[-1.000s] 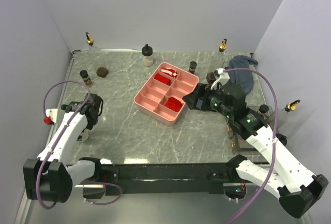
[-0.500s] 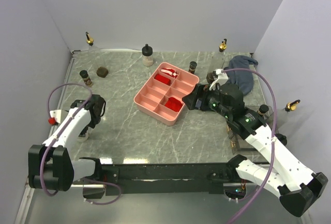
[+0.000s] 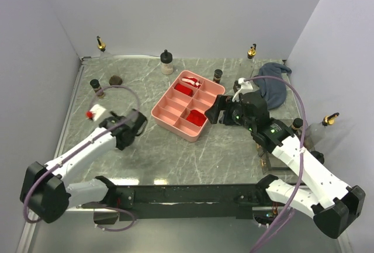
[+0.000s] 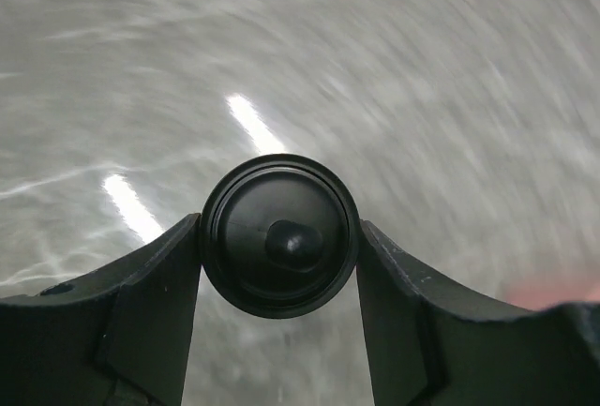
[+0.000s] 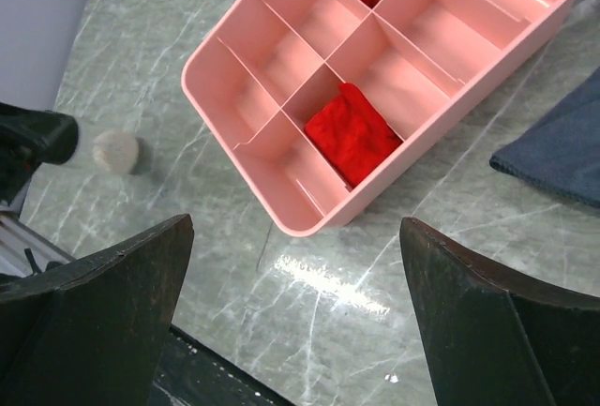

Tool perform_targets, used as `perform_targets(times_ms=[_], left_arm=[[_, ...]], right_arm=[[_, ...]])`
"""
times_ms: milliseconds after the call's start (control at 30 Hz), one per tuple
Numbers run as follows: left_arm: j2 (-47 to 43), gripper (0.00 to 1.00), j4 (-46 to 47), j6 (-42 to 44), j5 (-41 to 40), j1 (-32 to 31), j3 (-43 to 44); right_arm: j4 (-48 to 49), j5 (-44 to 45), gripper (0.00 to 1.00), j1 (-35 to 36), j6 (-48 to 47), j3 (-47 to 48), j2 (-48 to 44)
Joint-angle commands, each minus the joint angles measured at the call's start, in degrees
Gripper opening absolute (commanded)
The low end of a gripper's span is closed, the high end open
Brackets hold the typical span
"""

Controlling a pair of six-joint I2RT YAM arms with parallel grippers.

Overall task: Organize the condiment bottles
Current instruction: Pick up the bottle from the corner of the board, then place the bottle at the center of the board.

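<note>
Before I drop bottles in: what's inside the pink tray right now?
The pink tray holds a red item in a near compartment, another red item and a red-and-white one at the far end. The other compartments are bare, no bottles. Whatever lies under those items is covered.

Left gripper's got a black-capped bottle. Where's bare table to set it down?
Bare marble runs along the near edge, in front of the pink tray, between the left gripper and the right arm. A second patch lies behind, between the squat brown jar and the tray. The right side is crowded: right gripper, blue-grey cloth, a gold-spouted bottle.
</note>
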Motion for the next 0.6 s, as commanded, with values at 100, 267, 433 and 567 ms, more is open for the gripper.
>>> perform_targets(times_ms=[100, 267, 433, 567], left_arm=[[-3.62, 0.01, 17.65, 30.43, 3.15, -24.35, 0.47], [-7.94, 0.01, 30.29, 40.37, 12.56, -37.01, -1.91], [-3.92, 0.01, 37.44, 47.74, 17.85, -44.49, -0.25], [4.95, 0.01, 41.30, 53.46, 15.57, -52.13, 3.79]], right_arm=[[-1.75, 5.57, 0.99, 0.27, -1.71, 1.00, -3.08], [-3.77, 7.25, 0.99, 0.36, -1.80, -0.15, -4.92], [-5.09, 9.53, 0.99, 0.36, -1.71, -2.43, -7.21], [-5.97, 10.68, 0.99, 0.28, -0.92, -3.84, -8.44]])
